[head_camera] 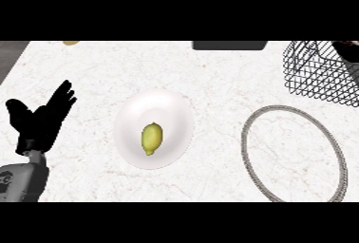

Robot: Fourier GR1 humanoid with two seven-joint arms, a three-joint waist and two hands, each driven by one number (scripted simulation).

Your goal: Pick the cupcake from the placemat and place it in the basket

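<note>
A pale marbled counter (210, 71) fills the view, with the robot's black left hand (41, 121) resting at nine o'clock by the left edge, fingers straight and spread upward, holding nothing. At the centre sits a white round plate (172, 111) carrying a small yellow-green oval fruit (152, 137), with bare counter between it and the grey ring-shaped placemat (261, 118) at four o'clock. The black wire-mesh basket (316, 78) stands at two o'clock against the right edge — part of the dark right hand and a reddish (346, 47) bit of the cupcake show at its top, cut off by the edge.
</note>
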